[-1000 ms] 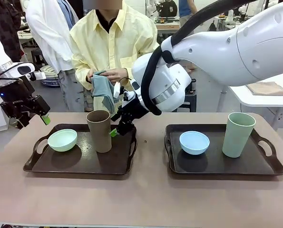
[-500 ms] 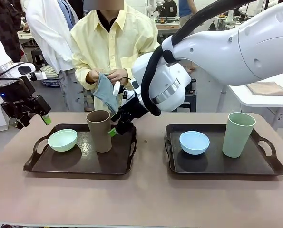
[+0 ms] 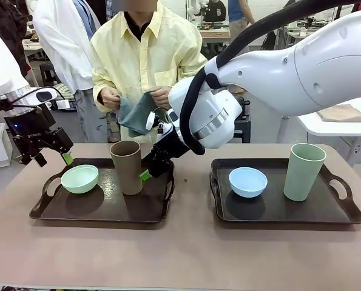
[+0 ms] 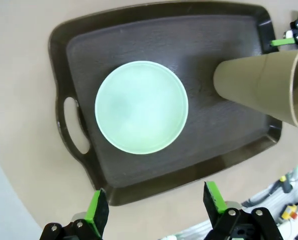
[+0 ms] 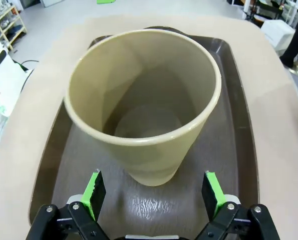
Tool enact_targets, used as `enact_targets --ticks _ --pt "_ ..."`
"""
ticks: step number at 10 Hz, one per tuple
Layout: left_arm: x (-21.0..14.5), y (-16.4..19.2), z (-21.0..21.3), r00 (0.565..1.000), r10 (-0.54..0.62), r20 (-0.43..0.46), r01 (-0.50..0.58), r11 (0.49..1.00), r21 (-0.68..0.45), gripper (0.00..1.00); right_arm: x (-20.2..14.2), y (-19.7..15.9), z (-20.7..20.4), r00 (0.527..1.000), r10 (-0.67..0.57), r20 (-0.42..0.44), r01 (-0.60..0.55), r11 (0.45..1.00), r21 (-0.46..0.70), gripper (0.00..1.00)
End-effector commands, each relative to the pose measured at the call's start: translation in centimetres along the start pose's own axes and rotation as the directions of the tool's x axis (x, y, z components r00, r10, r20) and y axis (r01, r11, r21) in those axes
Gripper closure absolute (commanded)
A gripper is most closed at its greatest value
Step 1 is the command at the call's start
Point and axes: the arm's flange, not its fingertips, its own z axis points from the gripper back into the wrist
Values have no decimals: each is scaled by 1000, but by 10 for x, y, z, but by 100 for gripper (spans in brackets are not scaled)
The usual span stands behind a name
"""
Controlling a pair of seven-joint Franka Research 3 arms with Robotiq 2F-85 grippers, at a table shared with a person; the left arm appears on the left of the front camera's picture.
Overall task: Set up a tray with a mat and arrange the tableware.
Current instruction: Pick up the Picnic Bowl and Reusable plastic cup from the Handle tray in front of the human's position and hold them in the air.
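Over the last second both my grippers have crept in on their targets. My right gripper (image 3: 151, 171) has dipped lower, and the tan cup (image 3: 127, 167) now stands just ahead of it. In the right wrist view the right gripper (image 5: 153, 192) has its pads spread wider than the tan cup (image 5: 143, 110) and touching nothing. My left gripper (image 3: 54, 159) has slid closer to the mint bowl (image 3: 79, 179), which sits below and ahead of it. Seen from the left wrist, the left gripper (image 4: 155, 205) is also spread wide and empty, hanging above the near rim of the left tray (image 4: 63, 55), with the mint bowl (image 4: 141, 107) straight ahead.

Beyond both grippers, the person's hands (image 3: 110, 97) have pulled a grey-green cloth (image 3: 134, 112) open — I take it for the mat.

I judge the mat comes next, so the tableware must be lifted clear first, and I am lined up to grasp but not yet closing.

The left tray (image 3: 101, 217) holds the mint bowl and tan cup directly on bare surface, with no mat. Both look empty — the right wrist view shows the cup's bare bottom. Well off to the side of my right gripper, the right tray (image 3: 289, 218) carries a blue bowl (image 3: 248, 182) and a green cup (image 3: 303, 171), again with no mat.
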Motion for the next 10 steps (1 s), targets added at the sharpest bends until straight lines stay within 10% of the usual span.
enact_targets --ticks 1,10 --pt "6 4 -8 1000 2 14 -3 997 73 0 7 -10 -11 1000 -17 -8 17 1000 -8 0" --pt "13 19 -52 999 -38 23 35 994 100 0 24 -12 -53 1000 -5 19 5 1000 11 0"
